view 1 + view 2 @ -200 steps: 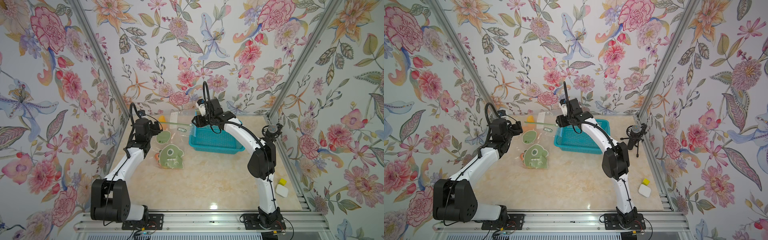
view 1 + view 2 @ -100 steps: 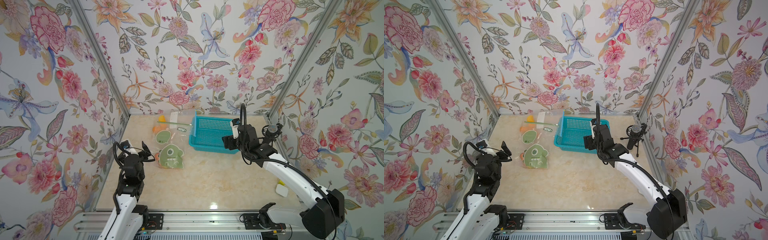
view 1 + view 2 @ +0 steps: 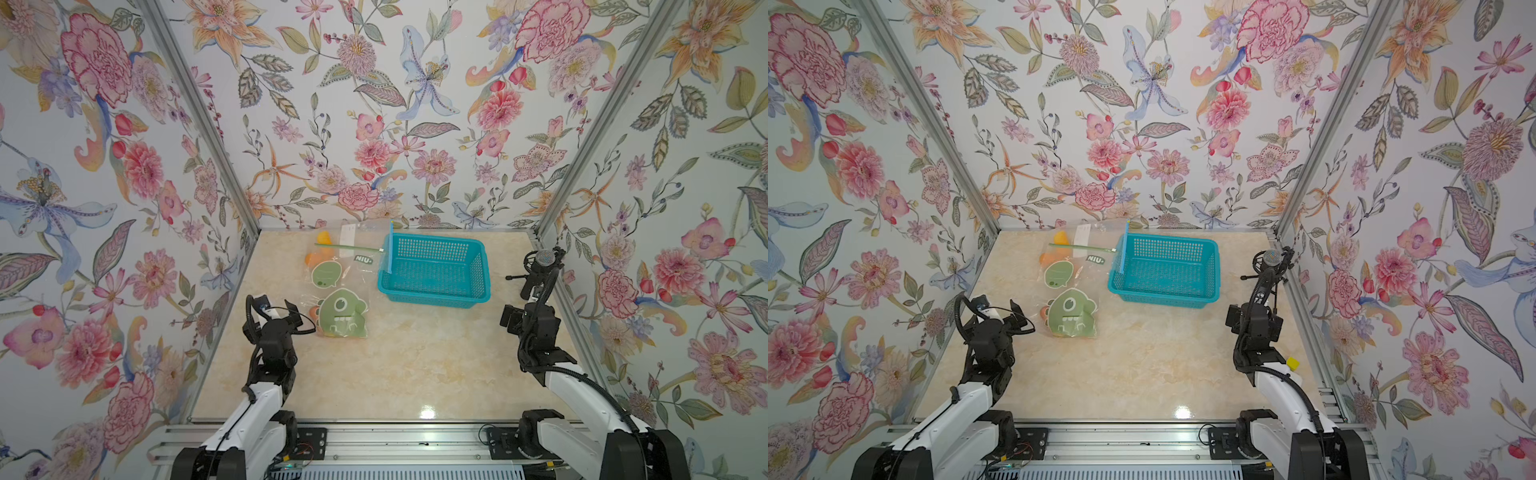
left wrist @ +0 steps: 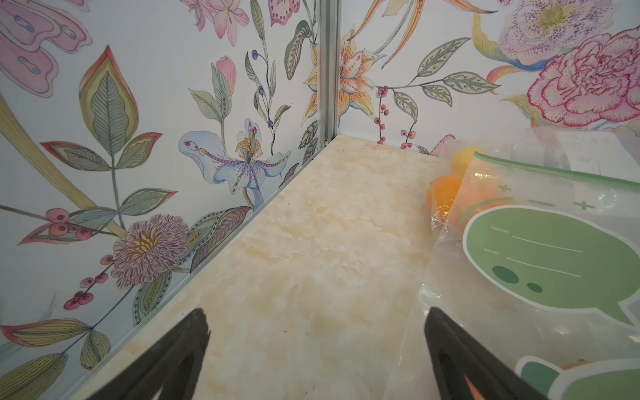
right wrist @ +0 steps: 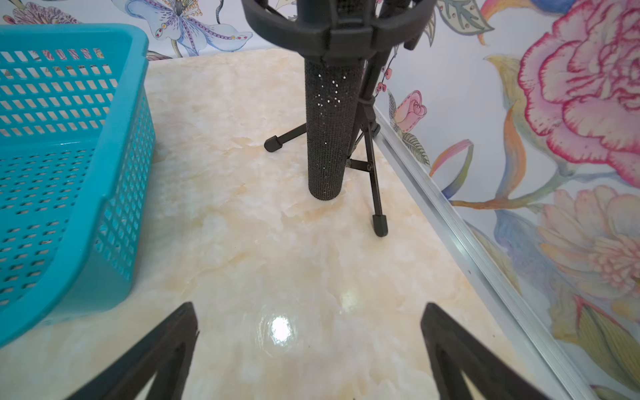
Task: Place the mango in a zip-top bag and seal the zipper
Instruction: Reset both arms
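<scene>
Two grippers spread wide, bag on the desk

Black-fingered left gripper (image 4: pixel 317 313) gapes over the cream marble desk (image 4: pixel 294 242), beside a clear zip-top bag with green cartoon prints (image 3: pixel 337 286). The orange mango (image 4: pixel 445 194) shows near its green zipper. Further right are a teal plastic mesh basket (image 3: pixel 432 297) and the gaping right gripper (image 5: pixel 309 306).
</scene>
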`<state>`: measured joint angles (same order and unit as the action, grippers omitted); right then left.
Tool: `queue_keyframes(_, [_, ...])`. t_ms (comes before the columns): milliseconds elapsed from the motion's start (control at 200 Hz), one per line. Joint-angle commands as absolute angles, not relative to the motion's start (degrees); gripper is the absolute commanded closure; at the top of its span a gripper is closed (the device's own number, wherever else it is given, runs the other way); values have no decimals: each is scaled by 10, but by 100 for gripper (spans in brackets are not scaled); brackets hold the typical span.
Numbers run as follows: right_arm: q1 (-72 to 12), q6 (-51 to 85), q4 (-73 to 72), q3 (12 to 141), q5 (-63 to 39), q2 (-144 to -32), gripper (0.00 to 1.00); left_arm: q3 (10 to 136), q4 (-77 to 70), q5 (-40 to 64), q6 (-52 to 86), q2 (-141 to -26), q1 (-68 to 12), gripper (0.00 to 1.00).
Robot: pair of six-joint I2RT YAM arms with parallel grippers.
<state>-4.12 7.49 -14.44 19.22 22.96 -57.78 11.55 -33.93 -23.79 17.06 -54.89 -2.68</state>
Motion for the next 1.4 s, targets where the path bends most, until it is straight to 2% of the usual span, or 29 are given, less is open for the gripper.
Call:
queue_keyframes(0, [-12, 38, -336, 163, 209, -594, 0, 109, -457, -195, 135, -593, -11, 1])
queue_keyframes(220, [22, 34, -473, 139, 166, -714, 0, 105, -558, -139, 109, -678, 2, 1])
queue_keyframes(495, [32, 58, -573, 143, 89, -785, 0, 115, -633, -81, 59, -745, 11, 1])
queue_keyframes(555, [26, 48, -622, 138, 82, -816, 0, 112, -652, -66, 52, -753, 17, 1])
queue_keyframes(621, [13, 30, -598, 148, 71, -815, 0, 106, -685, -49, 51, -773, 25, 1])
queue_keyframes(696, [6, 15, -635, 140, 56, -838, 0, 112, -709, -30, 47, -806, 30, 1])
queue_keyframes(796, [-12, -9, -704, 138, 59, -892, 0, 128, -695, -6, 33, -826, 28, 1])
queue_keyframes(876, [-27, -23, -620, 170, 67, -881, 0, 127, -711, 0, 24, -841, 24, 1])
queue_keyframes(931, [-18, -12, -637, 165, 68, -885, 0, 122, -752, -4, 18, -870, 17, 1])
queue_keyframes(981, [-19, -11, -632, 165, 75, -883, 0, 131, -705, -5, 16, -854, 16, 1])
queue_keyframes(1166, [-21, -12, -635, 165, 80, -883, 0, 140, -701, -74, 10, -862, -9, 1])
queue_keyframes(1396, [-22, -12, -635, 165, 80, -883, 0, 139, -704, -81, 7, -861, -13, 1])
